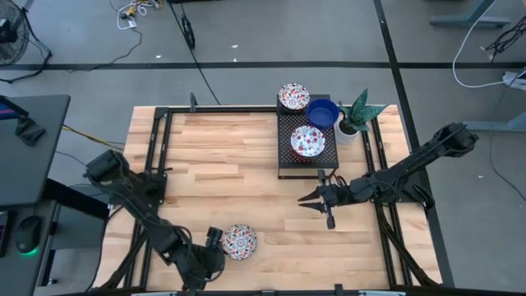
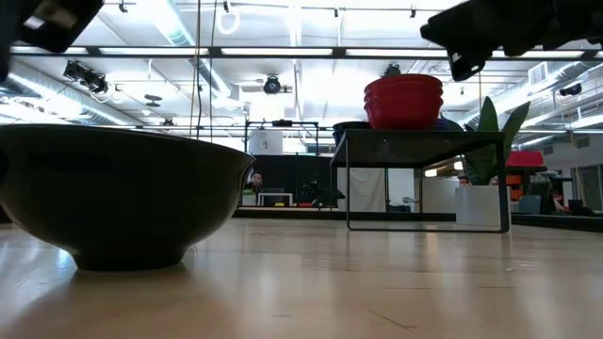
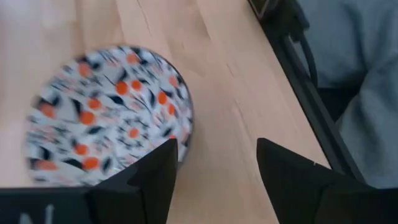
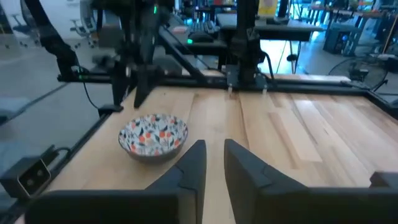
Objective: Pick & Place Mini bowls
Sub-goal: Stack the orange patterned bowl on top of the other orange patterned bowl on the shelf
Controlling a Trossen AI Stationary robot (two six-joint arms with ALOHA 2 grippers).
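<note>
My left gripper [image 1: 215, 238] sits open at the table's near edge, fingers apart, right beside a floral-patterned white ceramic mini bowl [image 1: 238, 241] resting free on the pale wooden plank table [image 1: 222, 156]. Further right, a black mesh metal rack [image 1: 289, 160] carries two more floral bowls [image 1: 307, 141] and a glossy blue bowl [image 1: 323, 113], beside a potted green plant [image 1: 357, 115]. My right gripper [image 1: 306, 199] hovers before the rack, fingers narrowly parted, empty.
</note>
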